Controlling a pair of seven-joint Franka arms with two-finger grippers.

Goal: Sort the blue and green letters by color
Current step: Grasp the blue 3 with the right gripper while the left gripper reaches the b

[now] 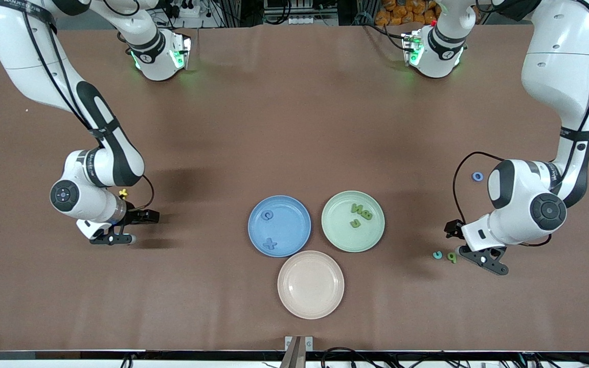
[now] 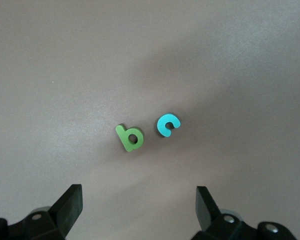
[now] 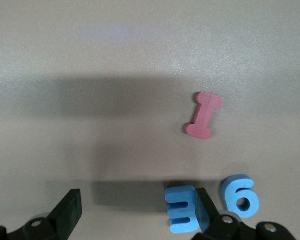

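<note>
- Three round plates sit mid-worktop: a blue plate (image 1: 279, 226), a pale green plate (image 1: 353, 221) beside it toward the left arm's end, and a cream plate (image 1: 311, 284) nearer the front camera.
- On the blue plate lie two medium-blue foam letters, a small rounded one (image 1: 268, 215) at about 11 o'clock and an x (image 1: 270, 244) at about 7 o'clock.
- On the green plate three olive-green letters (image 1: 361, 213) cluster just above centre, flat and thick-cut.
- The left tool (image 1: 466, 251) hovers low over the worktop at the left arm's end, jaws spread wide and holding nothing.
- Just beside it lie a light-green letter (image 2: 129, 137) shaped like a b or p, and a turquoise c (image 2: 168, 124), close together but apart.
- A small blue ring-shaped letter (image 1: 477, 176) lies by the left arm's cable.
- The right tool (image 1: 131, 227) hovers at the right arm's end, jaws released and empty.
- Its wrist view shows a blue E (image 3: 182, 209) partly hidden by one finger, a blue g-like letter (image 3: 240, 195) close beside it, and a dark pink I (image 3: 204, 115) apart from both.
- A tiny yellow piece (image 1: 123, 193) peeks out by the right wrist.
</note>
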